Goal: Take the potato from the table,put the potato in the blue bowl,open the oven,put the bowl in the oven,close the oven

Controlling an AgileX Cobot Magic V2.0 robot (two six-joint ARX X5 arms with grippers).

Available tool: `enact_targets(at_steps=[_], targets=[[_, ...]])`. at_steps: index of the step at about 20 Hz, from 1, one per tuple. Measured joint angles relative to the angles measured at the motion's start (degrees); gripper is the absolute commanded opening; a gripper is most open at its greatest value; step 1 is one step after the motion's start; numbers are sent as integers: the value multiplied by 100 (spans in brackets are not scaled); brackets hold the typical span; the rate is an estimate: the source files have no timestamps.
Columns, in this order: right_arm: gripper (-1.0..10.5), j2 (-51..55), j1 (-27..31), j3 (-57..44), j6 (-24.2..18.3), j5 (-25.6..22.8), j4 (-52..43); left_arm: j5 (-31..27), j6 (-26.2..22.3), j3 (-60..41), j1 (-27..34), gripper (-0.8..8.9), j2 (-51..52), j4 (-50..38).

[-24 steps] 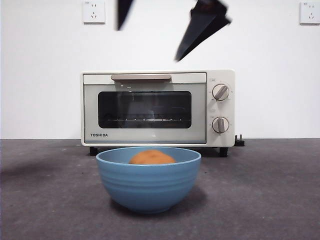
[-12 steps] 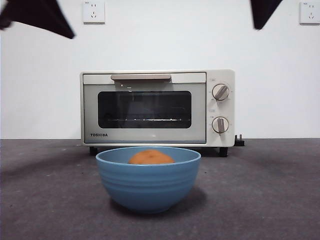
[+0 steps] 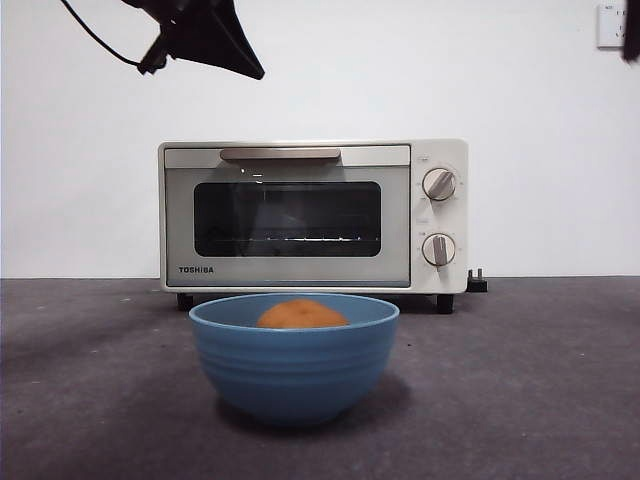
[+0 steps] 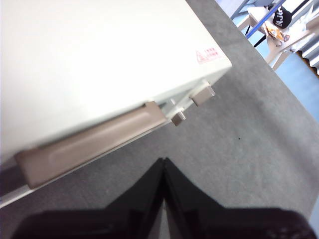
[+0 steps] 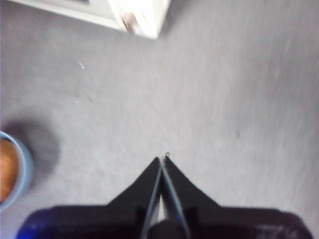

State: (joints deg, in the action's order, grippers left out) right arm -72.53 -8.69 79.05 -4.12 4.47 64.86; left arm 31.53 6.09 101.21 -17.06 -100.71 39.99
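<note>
The orange-brown potato (image 3: 302, 315) lies inside the blue bowl (image 3: 294, 360), which stands on the table (image 3: 520, 380) in front of the oven (image 3: 312, 215). The oven's dark glass door is closed under its beige handle (image 3: 280, 154). My left gripper (image 3: 255, 70) hangs shut above the oven's left part. In the left wrist view that gripper (image 4: 163, 162) is above the handle (image 4: 89, 144) and the oven's top (image 4: 89, 55). My right gripper (image 5: 162, 160) is shut over bare table, and the bowl's rim (image 5: 24, 169) with the potato (image 5: 6, 169) sits at that picture's edge.
Two round knobs (image 3: 438, 184) sit on the oven's right side, and a black plug (image 3: 479, 283) lies behind it. A wall socket (image 3: 610, 25) shows on the white wall. The right arm appears only as a dark sliver (image 3: 633, 30) at the top right corner.
The left gripper has swung in from the top left corner, rightward and higher, over the oven's left part. The right gripper has withdrawn further right, almost out of view. Bowl and potato stay put.
</note>
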Motion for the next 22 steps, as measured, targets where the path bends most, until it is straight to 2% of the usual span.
enact_targets(at_steps=[3, 6, 7, 14, 22], targets=[[-11, 234, 426, -1008, -20, 175, -509, -221, 4, 280, 0, -5, -315, 20], [-11, 584, 544, -1805, -20, 1045, -909, -461, 0, 295, 2, -5, -546, 9], [-11, 654, 542, -1947, -22, 1196, -922, -494, -4, 295, 2, -5, -632, -11], [-11, 802, 544, -2170, -22, 1250, -975, -1158, -96, 295, 2, -5, -826, -247], [-11, 807, 544, -2170, -20, 1250, -964, -1145, -221, 391, -13, -5, -979, -118]])
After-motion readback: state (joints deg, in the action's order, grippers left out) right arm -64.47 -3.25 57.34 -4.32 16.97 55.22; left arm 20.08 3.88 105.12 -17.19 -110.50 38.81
